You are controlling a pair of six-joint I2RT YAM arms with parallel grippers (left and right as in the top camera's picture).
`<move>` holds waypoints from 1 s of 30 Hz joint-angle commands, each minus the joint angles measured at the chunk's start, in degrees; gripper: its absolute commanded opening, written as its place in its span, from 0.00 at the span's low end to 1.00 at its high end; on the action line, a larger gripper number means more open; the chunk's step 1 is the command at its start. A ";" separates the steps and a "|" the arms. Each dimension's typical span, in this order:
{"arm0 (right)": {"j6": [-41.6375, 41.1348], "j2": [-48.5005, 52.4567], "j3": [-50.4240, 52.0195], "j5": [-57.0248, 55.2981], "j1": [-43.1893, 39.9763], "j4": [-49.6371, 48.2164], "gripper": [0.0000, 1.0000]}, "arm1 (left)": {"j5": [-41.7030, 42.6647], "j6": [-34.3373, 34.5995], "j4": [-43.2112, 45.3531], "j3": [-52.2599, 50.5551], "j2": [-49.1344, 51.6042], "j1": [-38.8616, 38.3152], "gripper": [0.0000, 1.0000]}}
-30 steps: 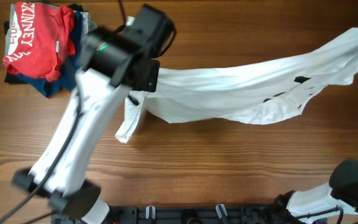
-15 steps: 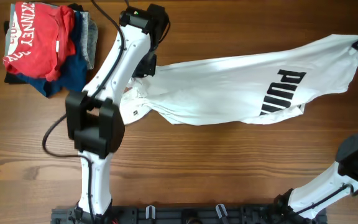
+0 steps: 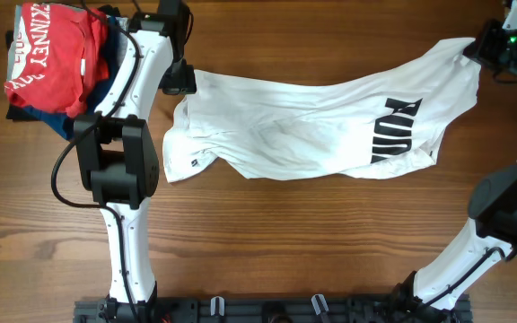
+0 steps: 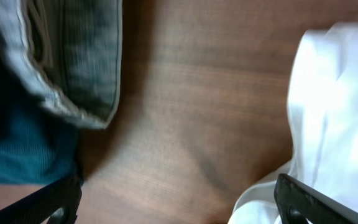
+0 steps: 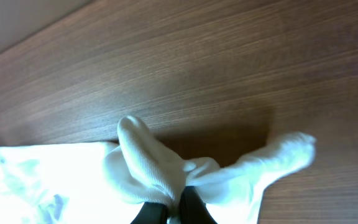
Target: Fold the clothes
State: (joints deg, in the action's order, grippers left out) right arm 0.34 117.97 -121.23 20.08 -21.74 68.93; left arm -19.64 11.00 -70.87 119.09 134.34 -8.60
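White T-shirt (image 3: 312, 121) is lying mostly flat on the tabletop (image 3: 285, 233), just right of the clothes pile (image 3: 56, 76) and stretching lengthways away from it. The fabric is looking rumpled, with creases running along it. Bold black lettering is showing face-up on the half far from the pile, turned sideways. A small dark mark is showing near the pile-side lower corner; too small to read.

Left tool (image 3: 179, 79) is sitting betw. the pile and the tee's near edge. Wrist cam: left tool (image 4: 176, 205) is gaping wide, fingers well apart, w/ bare wood and an edge of the white cloth betw. them. The white cloth (image 4: 334, 112) is lying just beside the finger away from the pile; contact can't tell.

Right tool (image 3: 478, 45) is working at the tee's far end, well apart from the pile. Wrist cam: right tool (image 5: 173, 211) is clamping tight on a bunched bit of white fabric (image 5: 148, 168).

Counts: 1 white tee, 2 tools, 1 pile. The pile is showing 1 red T-shirt (image 3: 48, 54) w/ white lettering on top, a navy garment (image 3: 106, 99) under it, and a grey garment (image 4: 73, 56) at its tee-side edge.
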 commanded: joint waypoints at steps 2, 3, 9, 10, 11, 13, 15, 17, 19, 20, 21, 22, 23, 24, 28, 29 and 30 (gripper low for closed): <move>0.55 1.20 -0.20 -1.22 0.66 -0.33 0.04 | 10.05 -4.59 -4.28 0.17 -5.53 -3.54 1.00; 0.52 1.20 -0.20 -1.22 0.68 -0.31 0.04 | 11.96 -4.81 -5.40 0.17 -6.36 -4.52 1.00; -0.33 1.20 -0.20 -1.22 0.68 -0.61 0.04 | 19.10 -0.20 -5.22 -1.66 -6.54 -9.97 1.00; -0.31 1.20 -0.20 -1.22 0.68 -0.57 0.04 | 18.93 3.13 -4.46 -2.56 -6.51 -10.34 1.00; -0.26 1.20 -0.20 -1.25 0.68 -0.46 0.04 | 18.97 6.78 -3.91 -3.34 -6.51 -10.40 1.00; 0.35 1.20 -0.20 -1.25 0.68 -0.28 0.04 | 18.99 13.75 -3.32 -4.61 -6.51 -10.23 1.00; 0.66 1.20 -0.20 -1.25 0.68 -0.26 0.04 | 18.97 18.47 -2.78 -5.62 -6.51 -9.77 0.98; 0.74 1.20 -0.20 -1.22 0.68 -0.26 0.04 | 18.97 21.64 -1.09 -6.80 -6.51 -9.51 0.95; 0.74 1.20 -0.20 -1.22 0.68 -0.28 0.04 | 19.02 24.83 1.40 -8.48 -6.51 -9.51 0.89; 0.72 1.20 -0.20 -1.22 0.68 -0.28 0.04 | 18.99 26.23 2.58 -9.44 -6.51 -9.51 0.86; 0.72 1.20 -0.20 -1.22 0.68 -0.24 0.04 | 18.99 27.06 3.34 -10.25 -6.51 -9.51 0.84; 0.72 1.20 -0.20 -1.22 0.68 -0.09 0.04 | 19.02 27.47 4.52 -11.56 -6.51 -9.51 0.82; 0.74 1.20 -0.20 -1.22 0.68 -0.02 0.04 | 18.99 27.52 5.01 -12.24 -6.51 -9.51 0.82; 0.74 1.20 -0.20 -1.25 0.68 -0.02 0.04 | 18.93 27.52 5.60 -13.07 -6.51 -9.42 0.80; 0.76 1.20 -0.20 -1.22 0.68 -0.09 0.04 | 18.95 28.39 6.86 -16.06 -6.51 -8.44 0.80; 0.74 1.20 -0.20 -1.22 0.68 -0.09 0.04 | 18.99 28.55 6.97 -16.59 -6.51 -8.13 0.81; 0.72 1.20 -0.20 -1.22 0.68 -0.07 0.04 | 18.99 28.57 7.06 -17.14 -6.51 -7.82 0.81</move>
State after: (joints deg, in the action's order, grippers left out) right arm 0.34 118.26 -121.23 19.40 -21.23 68.84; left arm -1.30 36.62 -64.20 104.09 128.40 -17.89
